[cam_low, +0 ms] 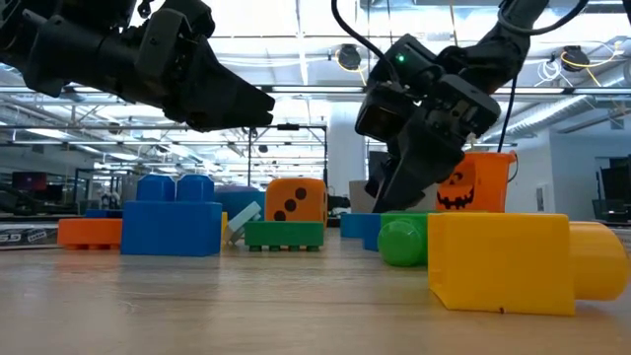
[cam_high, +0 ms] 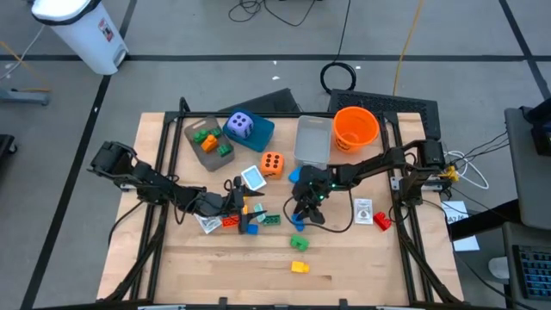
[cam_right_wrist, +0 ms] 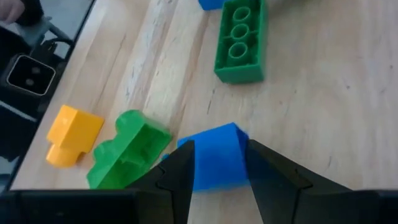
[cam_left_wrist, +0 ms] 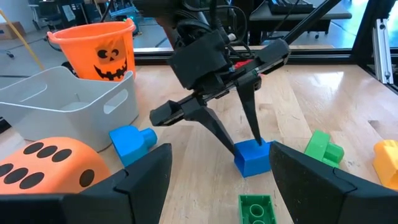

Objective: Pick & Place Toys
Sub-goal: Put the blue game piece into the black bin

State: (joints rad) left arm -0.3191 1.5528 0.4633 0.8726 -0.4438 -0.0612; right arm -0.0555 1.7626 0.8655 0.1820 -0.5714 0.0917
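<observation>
My right gripper [cam_high: 301,213] is at the middle of the table, part open around a small blue brick [cam_left_wrist: 254,158]. Just beside that brick lie a round-nosed green brick [cam_right_wrist: 127,155] and a yellow one [cam_right_wrist: 71,134], and a long green brick [cam_right_wrist: 239,40] lies a little farther off. My left gripper [cam_high: 236,200] hangs open left of centre, above a cluster of bricks [cam_high: 250,220], with nothing between its fingers [cam_left_wrist: 149,174]. The orange die [cam_high: 272,164] stands on the table behind it. The purple die [cam_high: 240,126] sits on top of the teal box. My right gripper holds its two fingers part open about the blue brick, on two opposite sides [cam_right_wrist: 204,163]. The fingers [cam_left_wrist: 252,118] come slanting down from the far right. The brick lies on its side on the table, as far as the right wrist view shows.
The orange bucket [cam_high: 355,127] and a grey bin [cam_high: 312,139] stand at the far right, the teal box [cam_high: 258,131] and a tray of bricks [cam_high: 207,142] at the far left. A card [cam_high: 362,211] and a red brick [cam_high: 381,221] lie to the right.
</observation>
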